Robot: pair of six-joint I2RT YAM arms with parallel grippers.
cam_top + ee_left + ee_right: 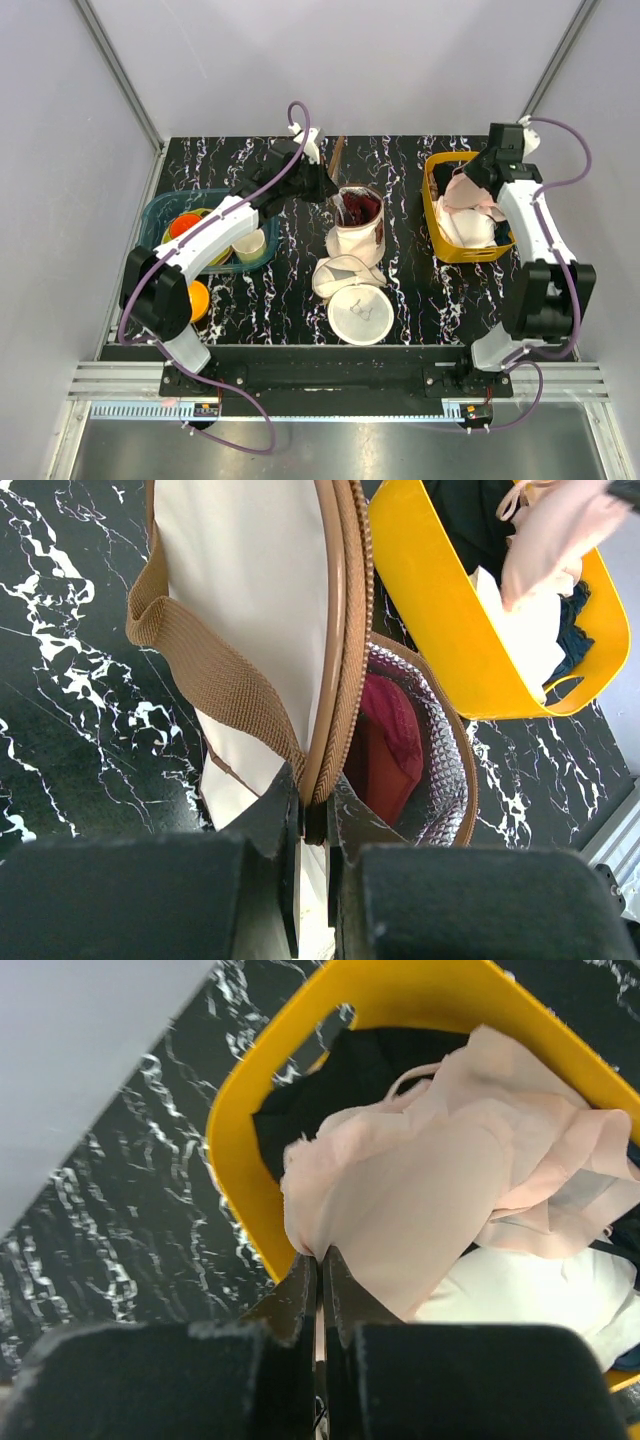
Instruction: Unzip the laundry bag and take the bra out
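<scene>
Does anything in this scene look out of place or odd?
The laundry bag gapes open, its zipper edge pinched by the left fingers, something dark red inside. The bra sits crumpled in the yellow tub, pinched by the right fingers.

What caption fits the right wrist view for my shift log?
Right gripper shut on the pale pink bra, over clothes in the yellow tub.

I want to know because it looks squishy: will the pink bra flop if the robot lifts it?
Probably floppy: the bra folds and drapes where the right gripper pinches it. Likely light too, since the cloth looks thin. Its thin strap might snag on the yellow tub rim.
</scene>
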